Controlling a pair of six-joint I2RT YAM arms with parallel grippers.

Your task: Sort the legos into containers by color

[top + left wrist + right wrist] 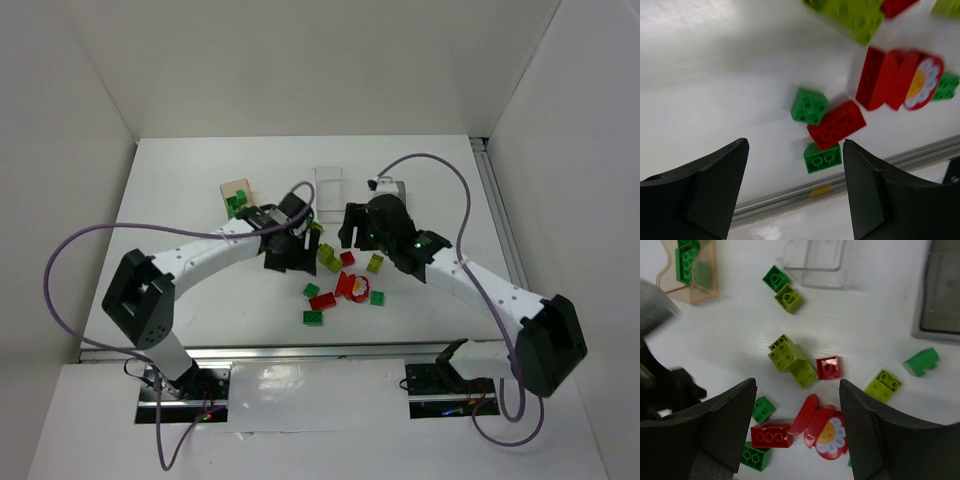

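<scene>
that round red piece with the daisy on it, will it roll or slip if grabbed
Likely stiff and light: the round red piece looks like hard glossy plastic. Its curved rim may slip from a pinch. Pushed, it would probably shove the curved red pieces beside it rather than roll.

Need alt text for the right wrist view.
Open, empty right gripper hangs over scattered red, green and yellow-green legos on a white table. Beyond: orange-tan bin holding green bricks at left, clear bin centre, grey bin right.
</scene>
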